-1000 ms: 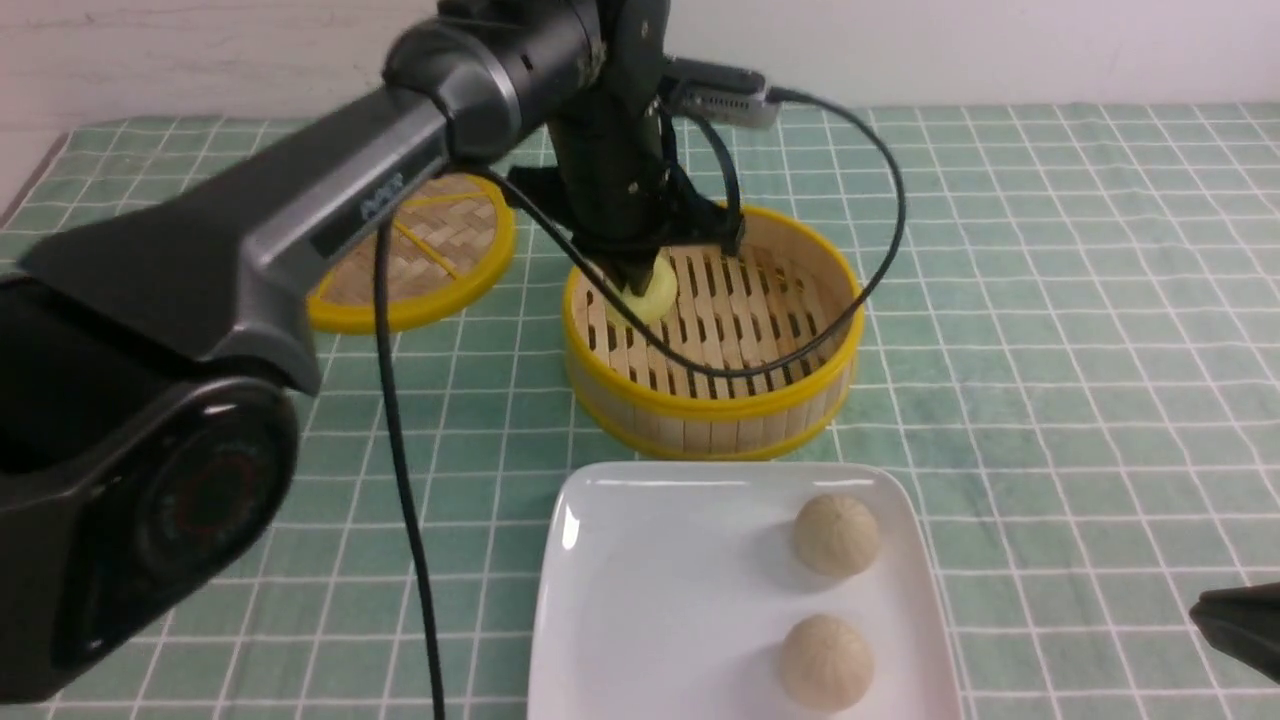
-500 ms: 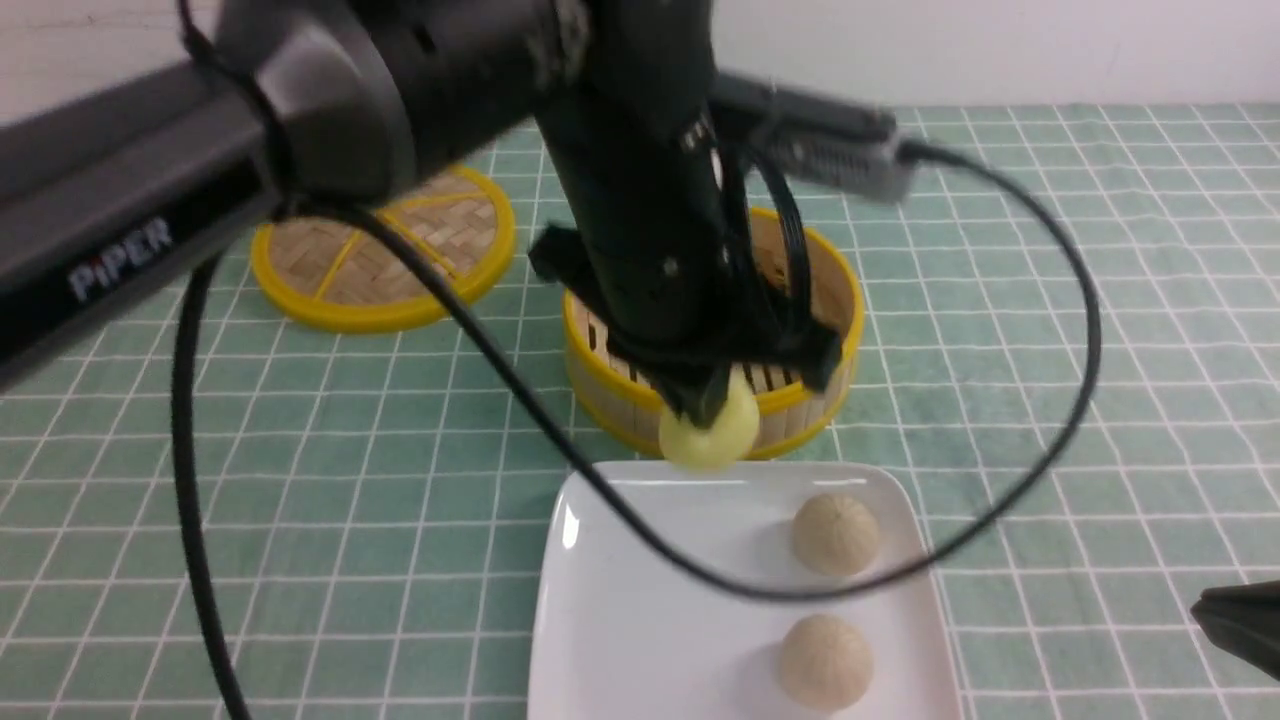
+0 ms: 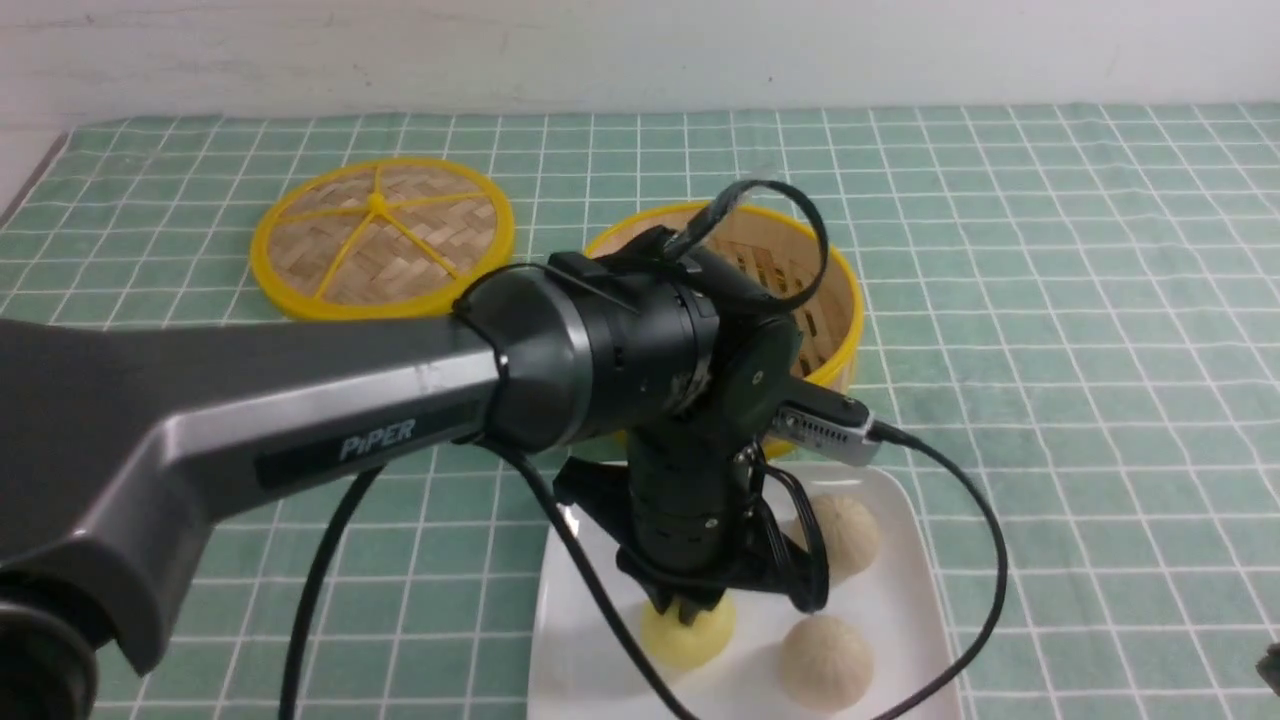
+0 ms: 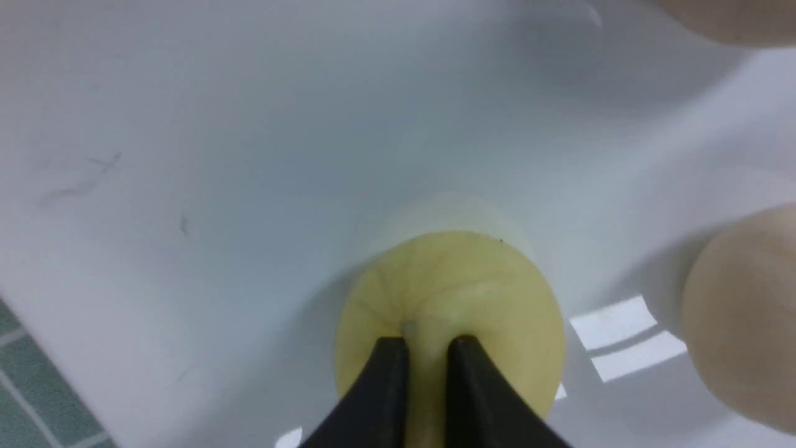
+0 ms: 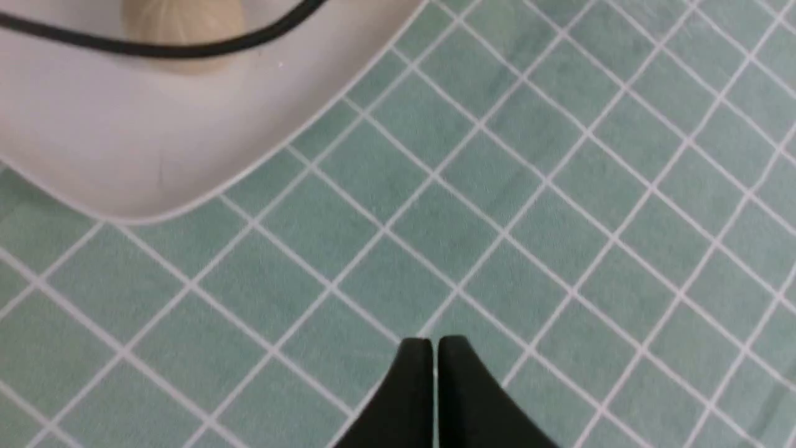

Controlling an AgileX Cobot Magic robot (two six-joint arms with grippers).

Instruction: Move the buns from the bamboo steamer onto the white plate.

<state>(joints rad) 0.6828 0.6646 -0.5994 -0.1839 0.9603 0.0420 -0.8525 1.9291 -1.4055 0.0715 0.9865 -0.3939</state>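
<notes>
Pinches yellow bun (image 4: 472, 286) at pleated crown with left gripper (image 4: 426, 343), on white plate (image 4: 249, 155). Judged light, soft, easily dented: take gently at crown. Holds right gripper (image 5: 434, 346) pressed together, empty.

Left arm (image 3: 330, 420) hides perhaps half the bamboo steamer (image 3: 846, 300).

Glossy white plate (image 3: 905, 600), matt yellow bun (image 3: 690, 638), wood-slat bamboo steamer (image 3: 832, 335) w/ yellow rim, woven lid (image 3: 380, 235), matt green cloth (image 3: 1100, 300)
</notes>
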